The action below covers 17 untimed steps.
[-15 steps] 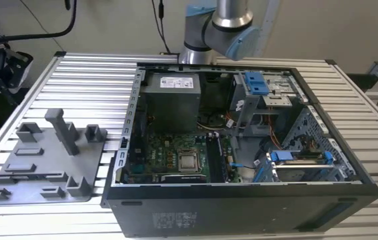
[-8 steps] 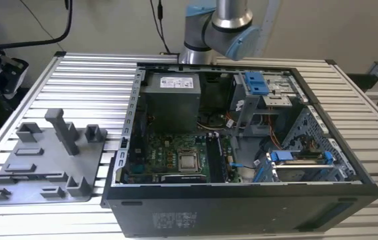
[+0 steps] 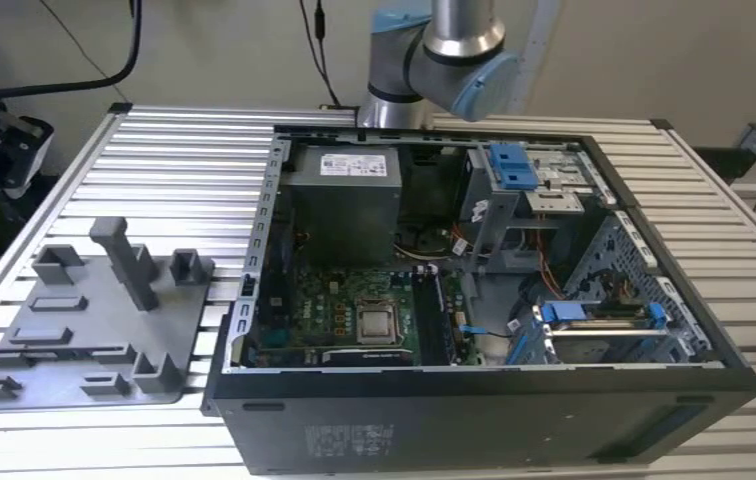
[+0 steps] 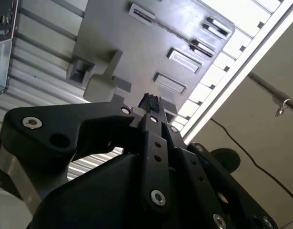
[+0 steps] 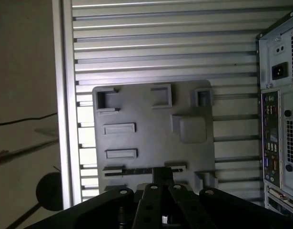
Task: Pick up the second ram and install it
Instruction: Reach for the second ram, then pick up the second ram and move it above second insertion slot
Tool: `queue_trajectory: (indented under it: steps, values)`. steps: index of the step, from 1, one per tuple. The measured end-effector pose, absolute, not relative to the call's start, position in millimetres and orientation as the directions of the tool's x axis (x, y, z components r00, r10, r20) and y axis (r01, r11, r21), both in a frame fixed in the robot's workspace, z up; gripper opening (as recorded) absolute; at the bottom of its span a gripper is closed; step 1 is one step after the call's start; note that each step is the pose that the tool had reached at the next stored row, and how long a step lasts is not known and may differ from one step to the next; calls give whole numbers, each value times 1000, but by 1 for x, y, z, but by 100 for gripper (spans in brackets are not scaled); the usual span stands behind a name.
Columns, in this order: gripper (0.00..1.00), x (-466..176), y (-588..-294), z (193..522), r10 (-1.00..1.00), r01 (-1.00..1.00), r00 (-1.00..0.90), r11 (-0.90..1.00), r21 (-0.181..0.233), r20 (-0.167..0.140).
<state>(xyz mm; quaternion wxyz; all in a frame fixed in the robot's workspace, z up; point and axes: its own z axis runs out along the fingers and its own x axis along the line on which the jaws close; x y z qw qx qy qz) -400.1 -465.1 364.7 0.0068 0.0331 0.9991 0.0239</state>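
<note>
In both wrist views my gripper [image 4: 151,104] [image 5: 160,180] is shut, fingertips pressed together with nothing between them. It hangs well above the grey plastic tray [image 5: 151,138] [image 4: 136,52] [image 3: 85,335] with upright posts. A thin dark strip, apparently the second ram [image 5: 129,170] [image 3: 65,350], stands on edge in the tray's long slot. In the first wrist view my fingertips line up over that strip. The exterior view shows the tray at its left, on the slatted table.
The open computer case [image 3: 485,400] [image 5: 279,119] lies beside the tray, motherboard [image 3: 338,310] facing up. A dark stick [image 3: 436,315] sits in the slots beside the processor socket. The arm's base [image 3: 445,50] stands behind the case. The table edge [image 5: 65,95] runs near the tray.
</note>
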Motion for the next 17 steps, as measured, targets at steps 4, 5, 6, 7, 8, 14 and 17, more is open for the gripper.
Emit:
queue_trajectory:
  steps: [4,5,6,7,8,14,17]
  values:
    - [11,-401,-465,365,66,66,-998,997,48,-12]
    - [11,-401,-465,365,66,66,-998,997,48,-12]
    - [11,-401,-465,365,66,66,-998,997,48,-12]
    - [11,-401,-465,365,66,66,-998,997,48,-12]
    - [11,-401,-465,365,66,66,-998,997,48,-12]
    - [11,-402,-465,365,66,66,-998,997,48,-12]
    - [11,-402,-465,365,66,65,-998,997,48,-12]
